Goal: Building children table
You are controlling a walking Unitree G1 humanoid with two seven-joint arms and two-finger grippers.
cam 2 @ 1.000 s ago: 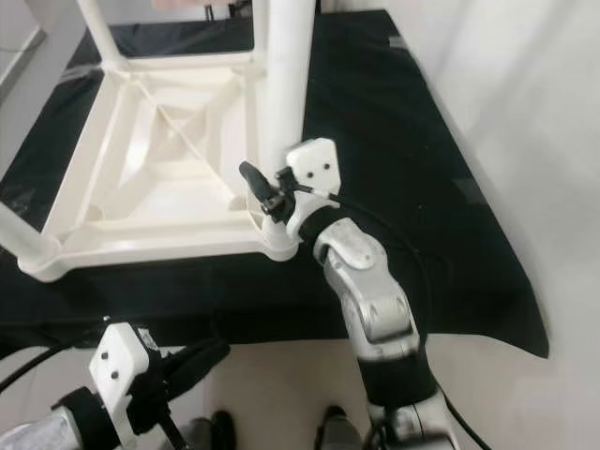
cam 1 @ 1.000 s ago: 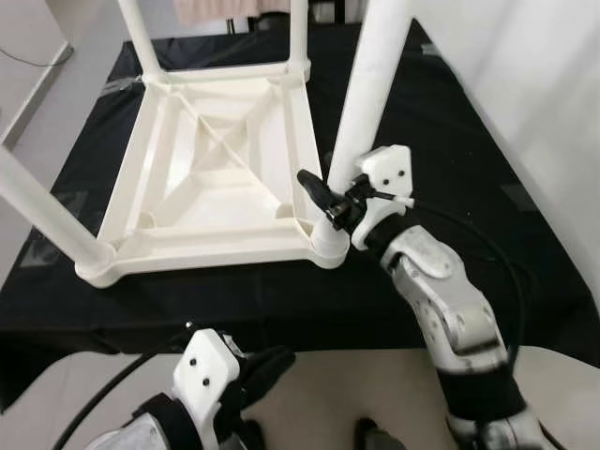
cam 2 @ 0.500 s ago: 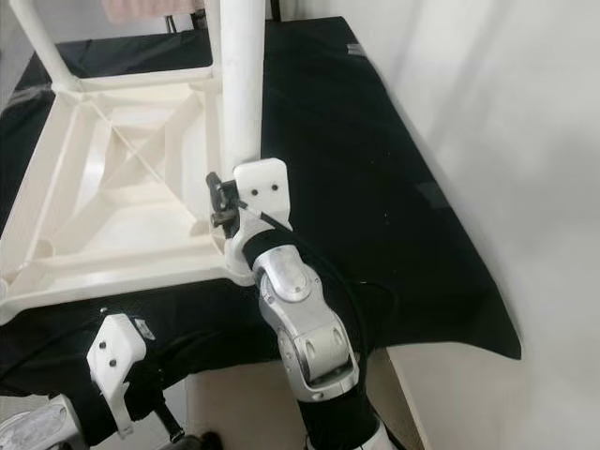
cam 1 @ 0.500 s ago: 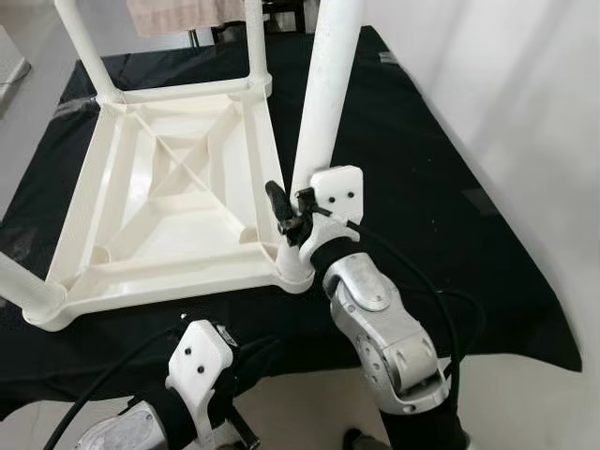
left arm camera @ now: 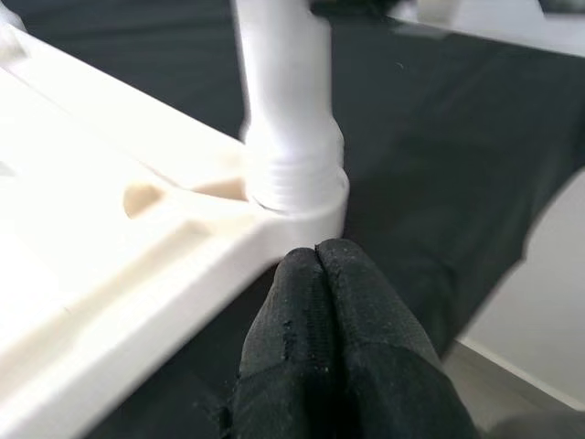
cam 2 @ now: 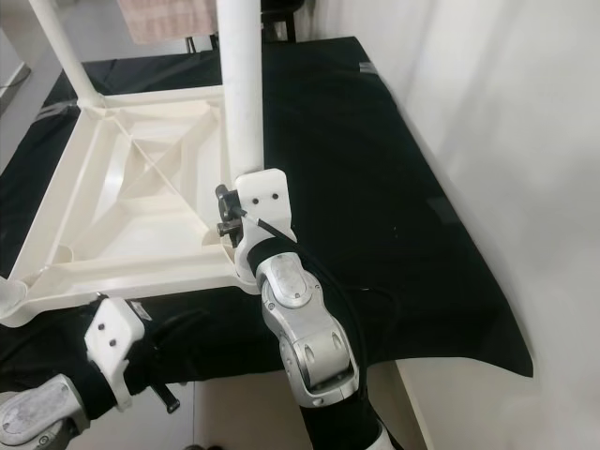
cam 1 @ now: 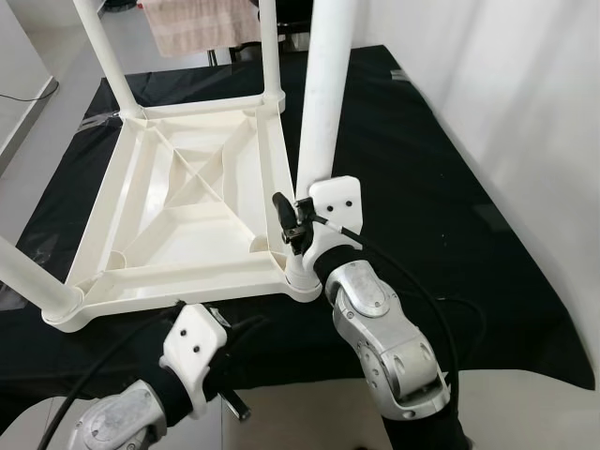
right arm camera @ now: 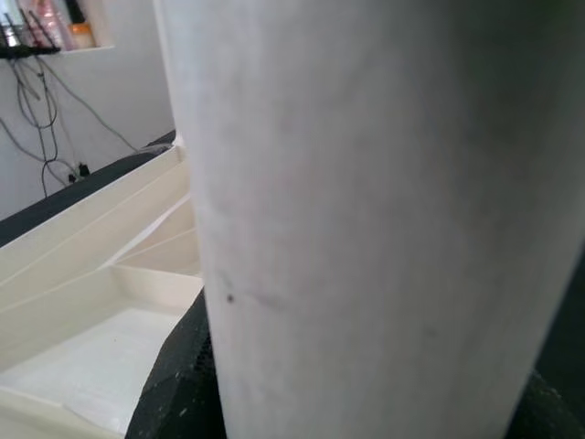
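Children table (cam 1: 187, 202) lies upside down on black cloth (cam 1: 422, 187); hollow plastic, probably light, stiff, slick. Right gripper (cam 1: 298, 225) clamps near-right leg (cam 1: 323, 94) low, just above its socket, apparently the best hold. Left gripper (left arm camera: 315, 274) fingers closed, empty, by near-right leg.

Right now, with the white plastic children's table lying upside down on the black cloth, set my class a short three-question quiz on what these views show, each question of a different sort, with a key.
1. True or false: the right gripper is closed around the white plastic table leg at the near right corner of the upturned white plastic tabletop.
2. Multiple choice: the left gripper has its fingers (A) wide open around a leg, (B) pressed together near a corner socket, (C) holding a cloth.
3. Fill in: the tabletop rests on a ____ cloth.

Key: 1 true; 2 B; 3 black.
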